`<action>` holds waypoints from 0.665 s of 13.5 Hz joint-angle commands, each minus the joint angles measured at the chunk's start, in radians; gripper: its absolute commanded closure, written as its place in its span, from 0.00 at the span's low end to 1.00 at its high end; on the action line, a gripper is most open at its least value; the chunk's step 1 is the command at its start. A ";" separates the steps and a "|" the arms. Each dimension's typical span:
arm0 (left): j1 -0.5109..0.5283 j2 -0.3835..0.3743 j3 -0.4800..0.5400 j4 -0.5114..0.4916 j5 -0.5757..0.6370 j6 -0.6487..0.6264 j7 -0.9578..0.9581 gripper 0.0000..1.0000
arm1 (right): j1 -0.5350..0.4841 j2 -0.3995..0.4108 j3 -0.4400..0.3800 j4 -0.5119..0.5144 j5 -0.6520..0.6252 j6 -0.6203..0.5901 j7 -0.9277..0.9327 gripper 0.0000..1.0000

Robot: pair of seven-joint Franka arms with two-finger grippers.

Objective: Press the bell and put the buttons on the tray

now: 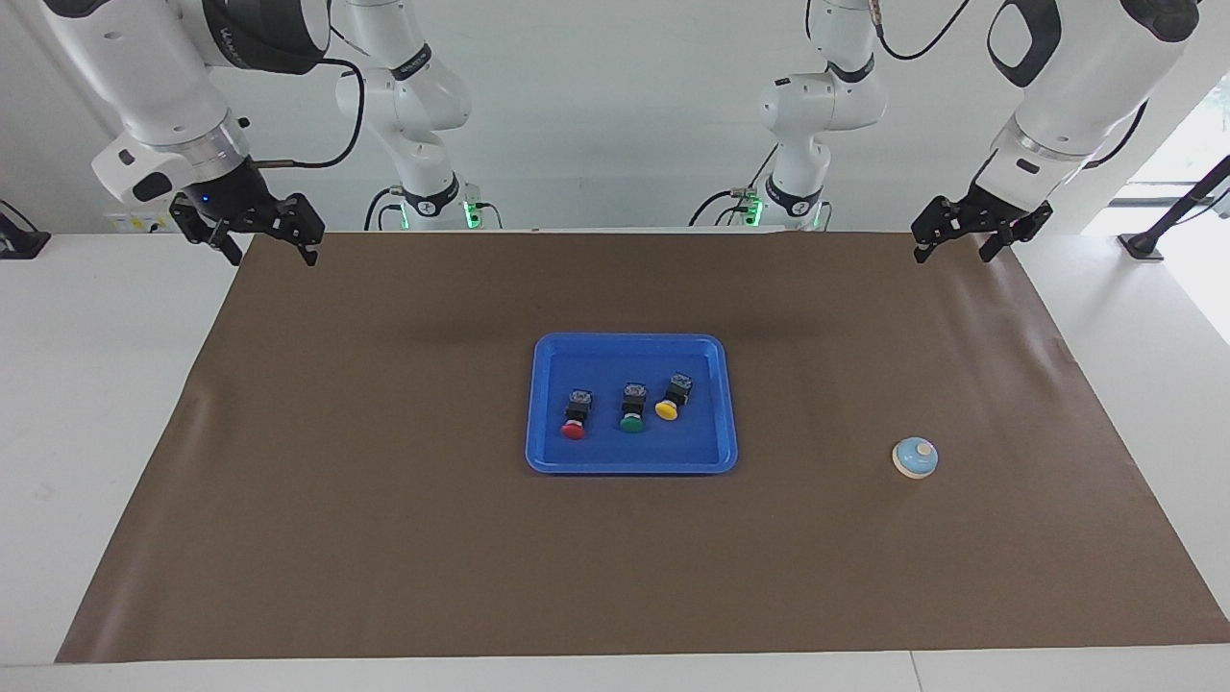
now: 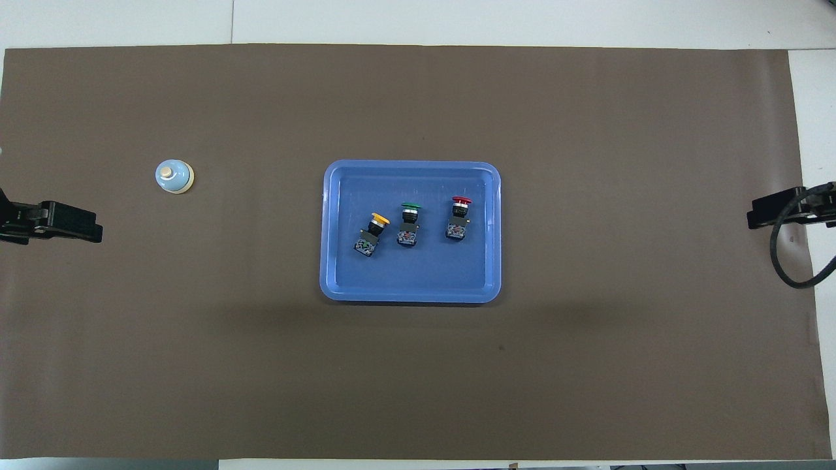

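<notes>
The blue tray [image 1: 625, 360] lies in the middle of the brown mat and also shows in the overhead view [image 2: 411, 274]. Three buttons lie on their sides in it in a row: red [image 1: 575, 418] [image 2: 458, 219], green [image 1: 631, 411] [image 2: 409, 224], yellow [image 1: 671, 399] [image 2: 373, 234]. The light-blue bell [image 1: 915, 457] [image 2: 174, 176] stands on the mat toward the left arm's end. My left gripper [image 1: 956, 252] [image 2: 91, 232] is open and empty above the mat's edge at its own end. My right gripper [image 1: 269, 252] [image 2: 754, 215] is open and empty above the mat's edge at its end.
A brown mat [image 1: 384, 538] covers most of the white table [image 1: 86, 384]. A black cable [image 2: 784, 261] hangs by the right gripper. Both arms wait, raised, well away from the tray and the bell.
</notes>
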 commanded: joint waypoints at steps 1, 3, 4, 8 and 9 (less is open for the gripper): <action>0.001 -0.011 0.002 0.001 -0.011 -0.010 -0.009 0.00 | -0.007 0.011 0.006 0.030 0.015 -0.033 -0.006 0.00; 0.001 -0.011 0.002 0.001 -0.011 -0.010 -0.009 0.00 | -0.007 0.014 0.006 0.033 0.018 -0.040 -0.003 0.00; 0.000 -0.011 0.001 0.003 -0.011 -0.004 -0.014 0.00 | -0.007 0.013 0.006 0.035 0.020 -0.043 0.000 0.00; -0.012 -0.008 -0.001 0.003 -0.006 0.039 -0.011 0.00 | -0.009 0.013 0.005 0.036 0.057 -0.046 0.006 0.00; -0.012 -0.007 -0.002 0.004 0.000 0.057 -0.012 0.00 | -0.009 0.011 0.005 0.036 0.057 -0.046 0.004 0.00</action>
